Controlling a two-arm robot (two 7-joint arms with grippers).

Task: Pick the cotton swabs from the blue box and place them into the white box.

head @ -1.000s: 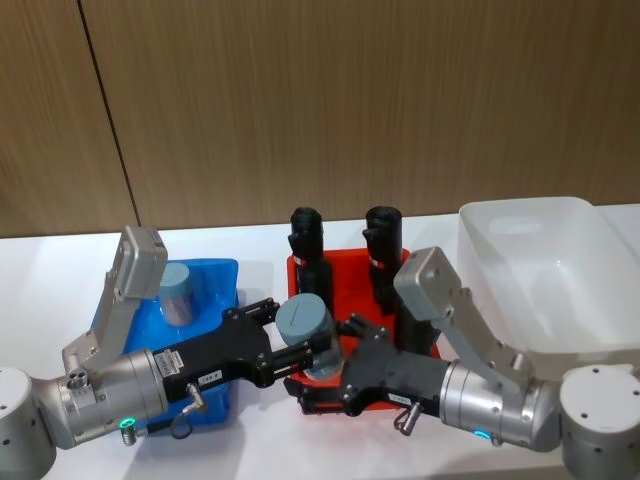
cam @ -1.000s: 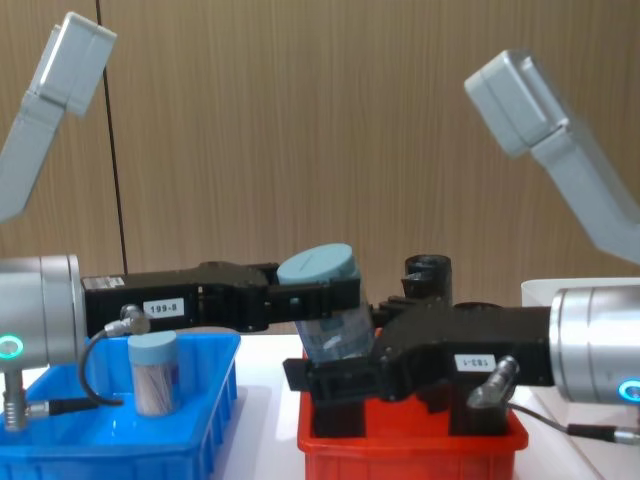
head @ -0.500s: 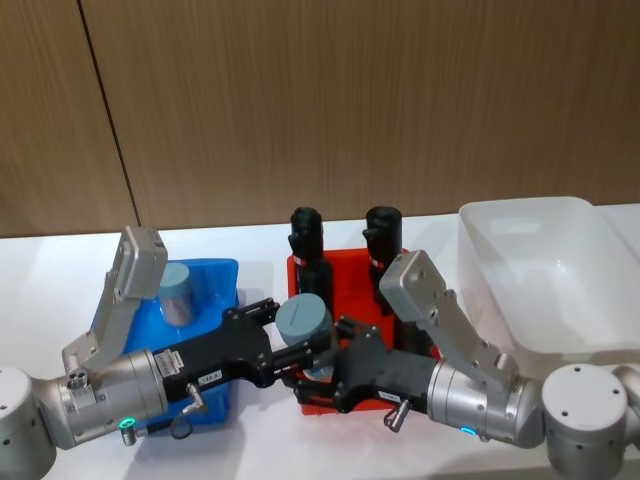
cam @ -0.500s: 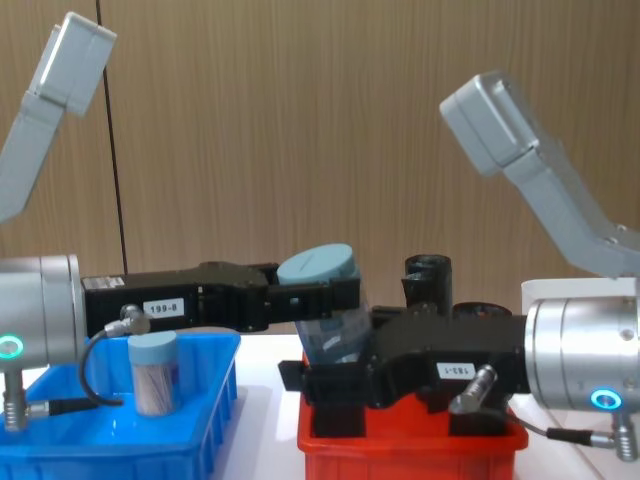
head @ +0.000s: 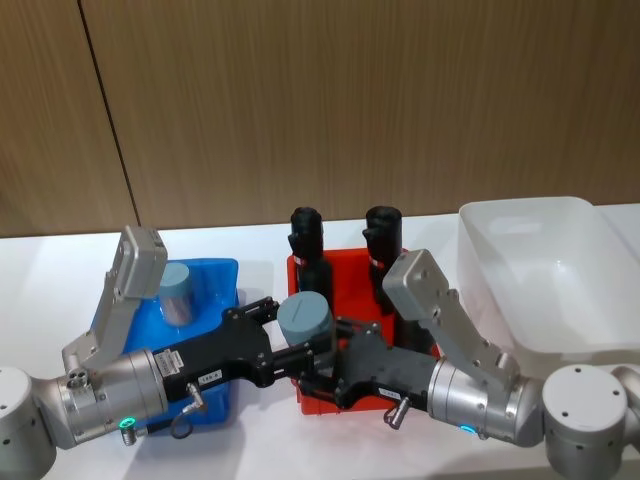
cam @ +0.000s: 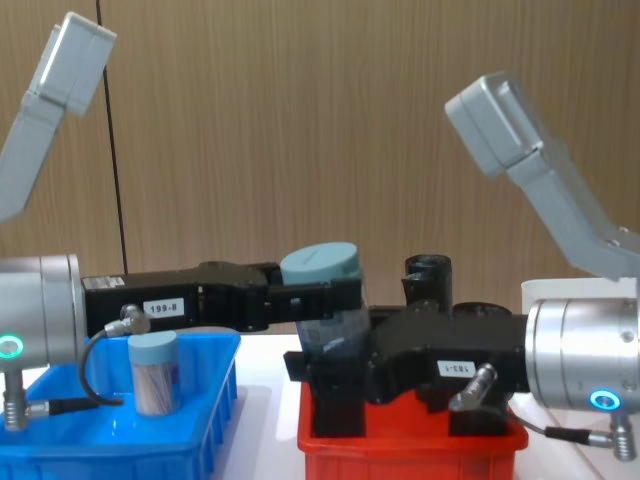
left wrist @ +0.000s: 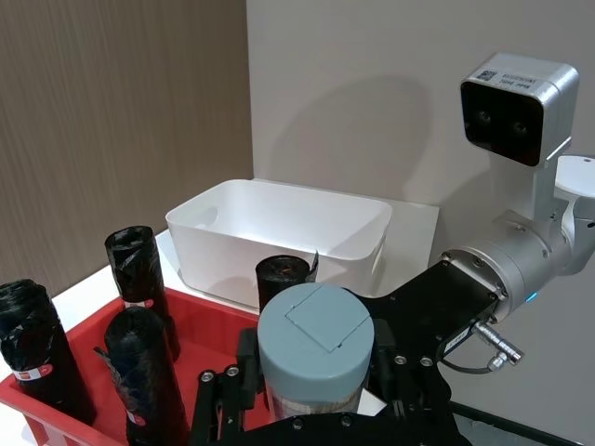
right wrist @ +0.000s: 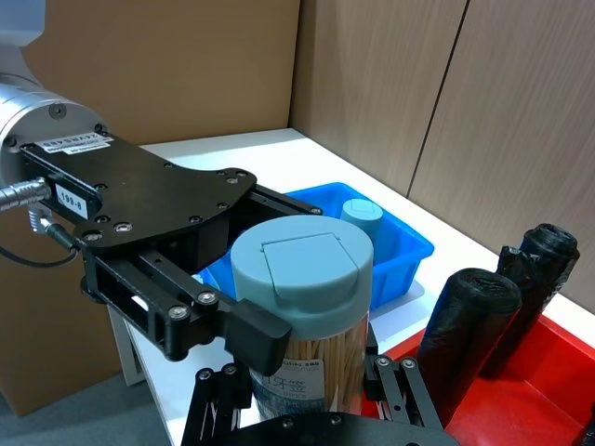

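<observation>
L hand (head: 283, 340) opening around swab jar (head: 304, 318) just under pale blue lid, releasing it upright in air over front-left corner of red bin (cam: 400, 450). R hand (head: 330, 368) closed on same jar lower down, from opposite side. Second swab jar (head: 178, 290) stands in blue box (head: 215, 275), left of red bin. White box (head: 540, 260) at right on worktop (head: 60, 270), well apart from held jar. Black rolls (head: 305, 235) upright in red bin.
</observation>
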